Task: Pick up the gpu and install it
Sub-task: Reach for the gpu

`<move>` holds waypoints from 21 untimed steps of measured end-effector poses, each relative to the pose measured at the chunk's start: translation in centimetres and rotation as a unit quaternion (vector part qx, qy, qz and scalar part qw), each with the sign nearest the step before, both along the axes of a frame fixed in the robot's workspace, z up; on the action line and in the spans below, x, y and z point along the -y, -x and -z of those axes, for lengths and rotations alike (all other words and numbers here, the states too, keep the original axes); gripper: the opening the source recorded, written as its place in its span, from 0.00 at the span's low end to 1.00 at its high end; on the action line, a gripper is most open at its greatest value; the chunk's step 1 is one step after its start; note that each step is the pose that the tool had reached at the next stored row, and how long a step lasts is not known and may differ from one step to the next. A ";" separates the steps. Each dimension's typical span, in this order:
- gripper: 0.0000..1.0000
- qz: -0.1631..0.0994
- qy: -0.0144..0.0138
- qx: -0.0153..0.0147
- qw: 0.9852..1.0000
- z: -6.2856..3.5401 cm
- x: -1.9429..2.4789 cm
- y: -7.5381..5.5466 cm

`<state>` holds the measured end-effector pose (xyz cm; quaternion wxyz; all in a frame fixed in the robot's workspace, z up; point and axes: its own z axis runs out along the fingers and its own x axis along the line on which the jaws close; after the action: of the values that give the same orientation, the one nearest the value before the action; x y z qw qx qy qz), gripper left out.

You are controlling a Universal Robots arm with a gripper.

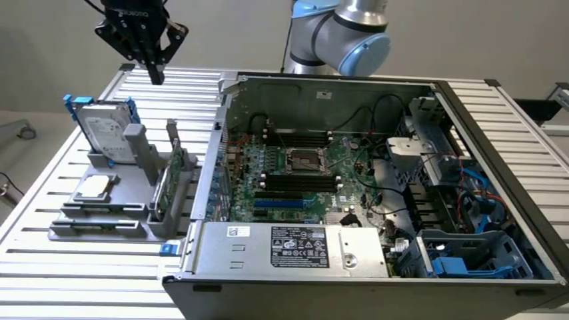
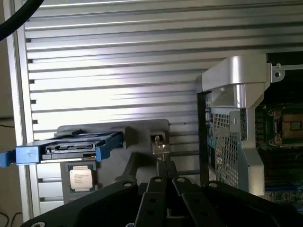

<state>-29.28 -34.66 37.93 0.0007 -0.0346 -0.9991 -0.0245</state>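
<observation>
gpu (image 1: 172, 180) upright in grey rack (image 1: 89, 227); closed gripper (image 1: 157, 75) well clear

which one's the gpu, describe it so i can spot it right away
Find the open computer case, then the grey holder on the exterior view's left of it. The gpu is the thin green card standing on edge in the slot nearest the case, unlike the blue-bracketed hard drive and the flat-lying CPU chip.
</observation>
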 end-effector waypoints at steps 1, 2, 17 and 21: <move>0.11 -0.002 0.000 0.000 1.000 0.00 0.00 0.0; 0.11 -0.005 0.001 0.000 1.000 -0.01 0.00 0.1; 0.11 -0.028 0.004 0.000 1.000 0.00 2.38 0.3; 0.11 -0.031 0.004 0.000 1.000 0.00 3.36 0.3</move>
<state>-29.58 -38.02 37.93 0.0017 -0.0040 -0.9998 -0.0205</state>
